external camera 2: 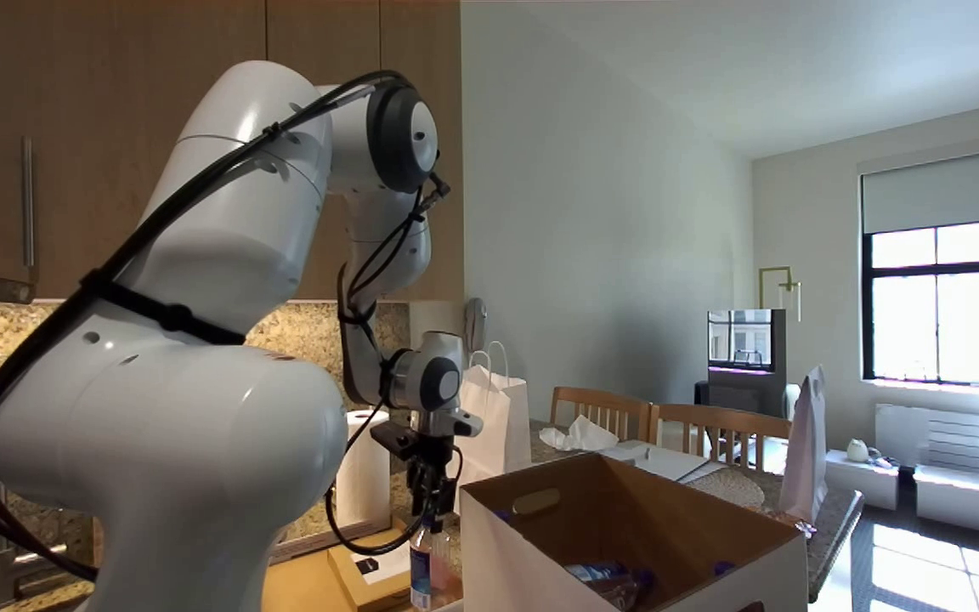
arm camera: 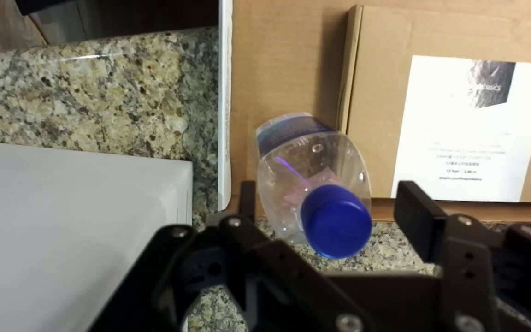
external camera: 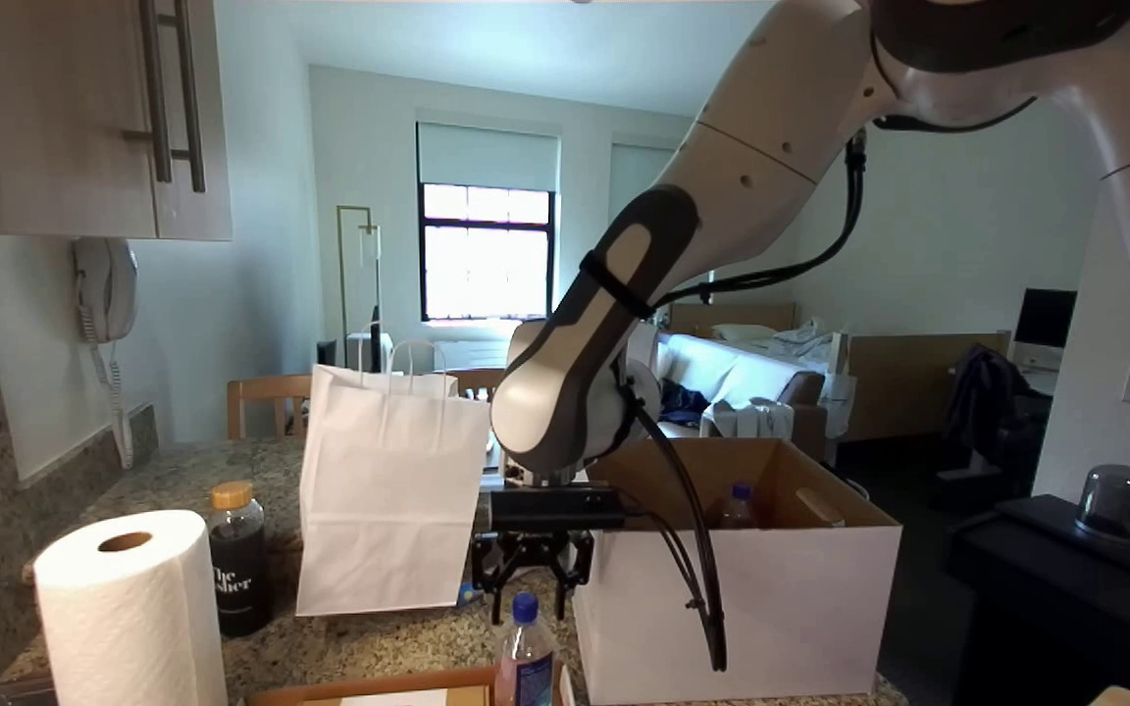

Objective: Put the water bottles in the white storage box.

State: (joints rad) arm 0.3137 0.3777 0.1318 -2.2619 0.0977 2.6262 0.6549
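Water bottle (external camera: 526, 652) stands upright; I have fingers (arm camera: 420, 222) parted, flanking blue cap (arm camera: 337, 222); another bottle (external camera: 739, 510) inside white storage box (external camera: 786, 610).

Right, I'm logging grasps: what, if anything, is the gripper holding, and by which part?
Nothing is held: the gripper stands open, and in the wrist view gaps show on both sides of the blue cap of the water bottle.

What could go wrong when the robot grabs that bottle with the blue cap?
The bottle might tip: the open gripper has gaps on both sides of the blue cap, so one side could nudge it first. Next, it might bump the white storage box, which stands tall beside it, if it isn't lifted high enough. And if let go too high, it could knock into the other bottles inside.
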